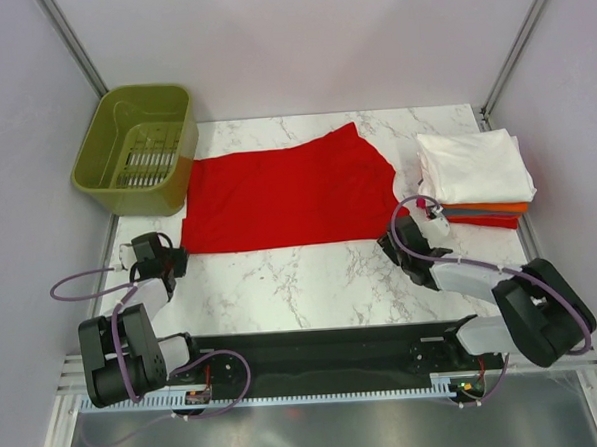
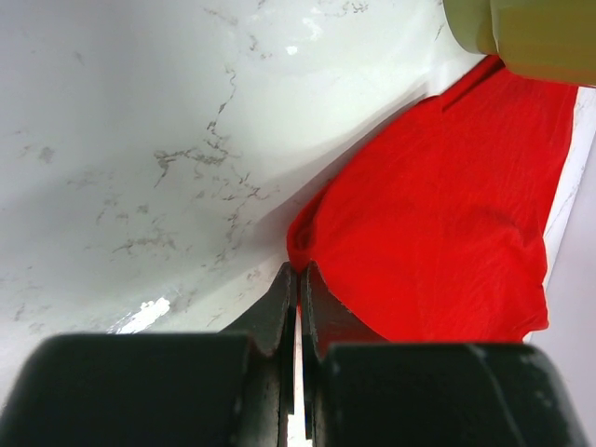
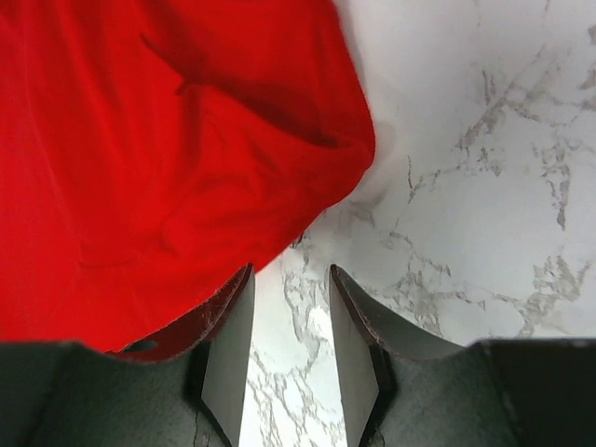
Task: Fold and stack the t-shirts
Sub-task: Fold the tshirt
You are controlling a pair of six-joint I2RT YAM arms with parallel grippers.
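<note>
So the left gripper [image 2: 298,279] is pinched down to a hairline slit. The near-left corner of the red t-shirt [image 2: 438,214] sits right at its tips, and honestly I can't tell from the wrist cam whether any cloth is actually nipped in there or just touching. The right gripper [image 3: 291,279] is parted a moderate amount and you can see bare marble straight through the gap, so nothing is in it. The shirt's near-right corner lies just beside it, with the hem flopped against the outside of one finger. Going outward from there, the overhead cam shows the shirt spread mostly flat across the middle of the table [image 1: 311,273], long side running left to right, with both grippers low at its near edge, one per corner. Its far-right part pokes up toward the back of the table and looks a bit rumpled. Off to the right, just beside that end of the shirt, there's a folded pile with a white t-shirt [image 1: 474,164] on top and an orange t-shirt [image 1: 498,209] peeking out under it. The lower layers are too thin for me to sort out. The olive-green basket [image 1: 127,199] sits at the far-left corner, right up against the shirt's left end.
</note>
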